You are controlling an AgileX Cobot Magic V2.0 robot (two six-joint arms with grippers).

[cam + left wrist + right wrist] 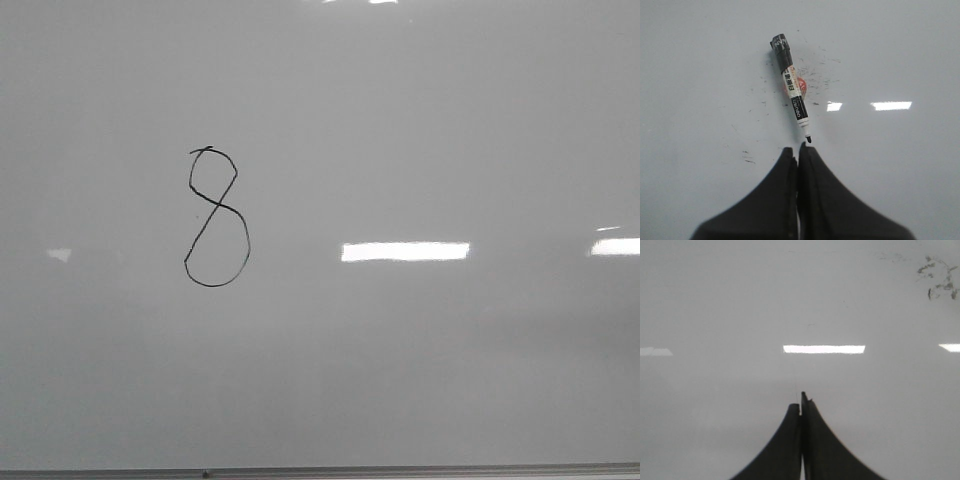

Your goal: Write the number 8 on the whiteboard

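Observation:
A thin black number 8 (216,218) is drawn left of centre on the glossy grey-white whiteboard (420,130); its lower loop is larger, and a small tick sticks out at the top. Neither gripper shows in the front view. In the left wrist view my left gripper (798,149) is shut and empty. A marker pen (792,88) with a black cap end and a white label lies on the board (900,55) just beyond the fingertips, its black nib toward them, apart from them. In the right wrist view my right gripper (801,401) is shut and empty over bare board (740,305).
A thin metal edge (400,470) runs along the board's bottom. Bright rectangular light reflections (405,251) lie on the board. Faint ink scuffs (815,75) surround the marker, and a smudge (937,277) shows in the right wrist view.

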